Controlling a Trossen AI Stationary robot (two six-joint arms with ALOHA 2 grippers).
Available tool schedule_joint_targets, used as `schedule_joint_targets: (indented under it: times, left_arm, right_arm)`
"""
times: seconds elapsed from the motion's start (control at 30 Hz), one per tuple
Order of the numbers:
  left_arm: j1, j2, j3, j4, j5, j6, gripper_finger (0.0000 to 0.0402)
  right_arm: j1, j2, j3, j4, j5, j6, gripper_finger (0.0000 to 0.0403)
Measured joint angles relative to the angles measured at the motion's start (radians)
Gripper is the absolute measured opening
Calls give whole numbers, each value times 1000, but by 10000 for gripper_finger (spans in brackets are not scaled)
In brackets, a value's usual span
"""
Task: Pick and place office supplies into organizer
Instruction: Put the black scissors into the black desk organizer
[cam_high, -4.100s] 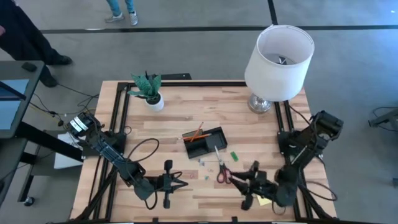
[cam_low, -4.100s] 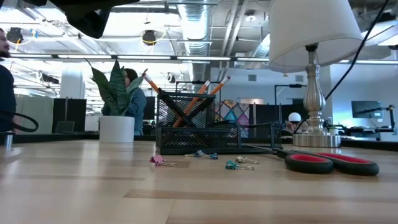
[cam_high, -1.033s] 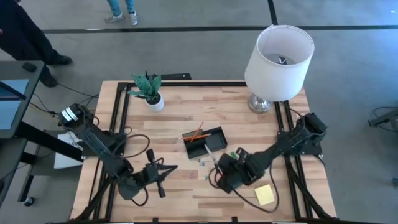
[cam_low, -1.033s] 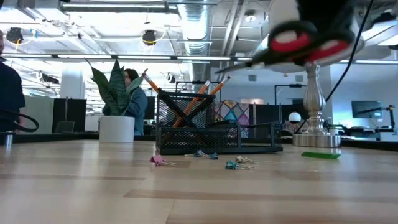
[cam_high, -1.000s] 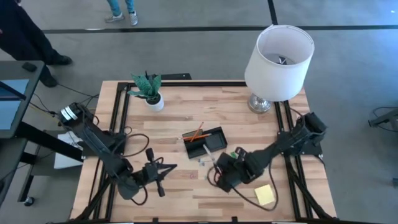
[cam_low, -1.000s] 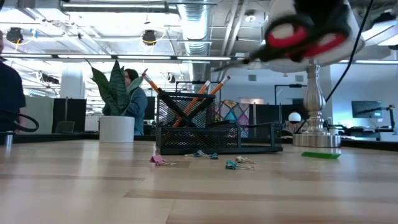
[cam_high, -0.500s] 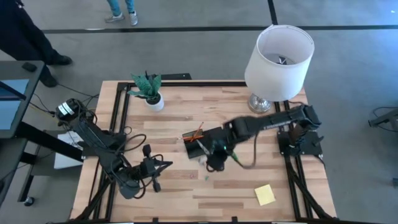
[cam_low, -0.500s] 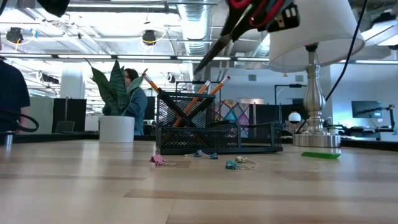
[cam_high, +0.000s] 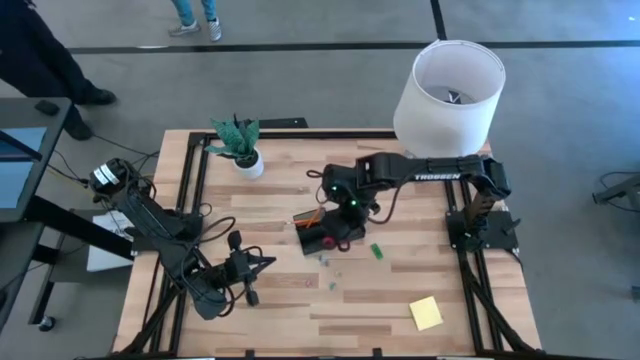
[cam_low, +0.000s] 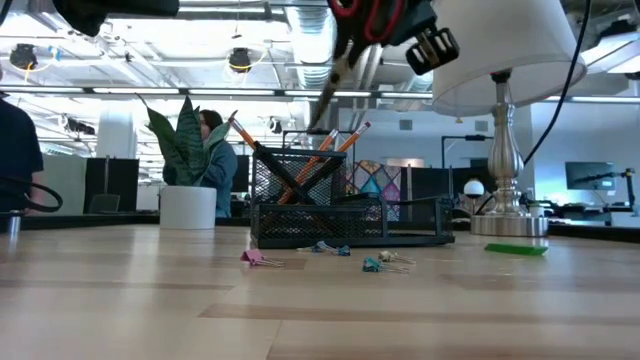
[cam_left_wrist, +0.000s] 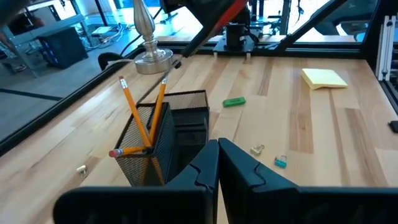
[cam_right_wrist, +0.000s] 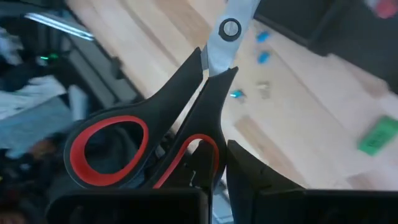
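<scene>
The black mesh organizer (cam_high: 318, 236) stands mid-table with orange pencils (cam_left_wrist: 134, 121) leaning in its cup. My right gripper (cam_high: 335, 230) hovers above it, shut on the red-handled scissors (cam_low: 365, 25), whose blades slant down toward the pencils. Lying flat on the table are a green block (cam_high: 377, 251), a yellow sticky-note pad (cam_high: 426, 313) and small clips (cam_low: 380, 263). My left gripper (cam_high: 247, 270) waits shut near the table's near left; no pens show. My right gripper pinches one red-lined handle loop (cam_right_wrist: 200, 148) of the scissors between its two fingers. The fingers slant down from above. The scissors are lifted clear above the organizer, handles up, shut blades (cam_low: 330, 85) tilted down and away from the gripper.
A white-shaded lamp (cam_high: 448, 88) stands at the far right, close to my right arm. A potted plant (cam_high: 240, 148) sits at the far left. Bare wood lies along the near edge between my left gripper and the sticky-note pad.
My right gripper has carried the scissors from the near right of the table up and toward the far-left, to above the organizer. It has turned on the way: the scissors went from nearly level to blades tipped steeply down.
</scene>
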Motion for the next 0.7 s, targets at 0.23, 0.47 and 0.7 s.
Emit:
schedule_joint_targets:
  times: [0.23,0.47,0.7]
  left_arm:
    - [0,0,0,-18,0,-12,0]
    - [0,0,0,-60,-1,-92,0]
    - [0,0,0,-65,24,-117,0]
  right_arm:
    - [13,0,-1,46,-17,45,16]
    - [55,6,-46,115,-19,65,16]
    - [38,86,-47,163,-81,62,16]
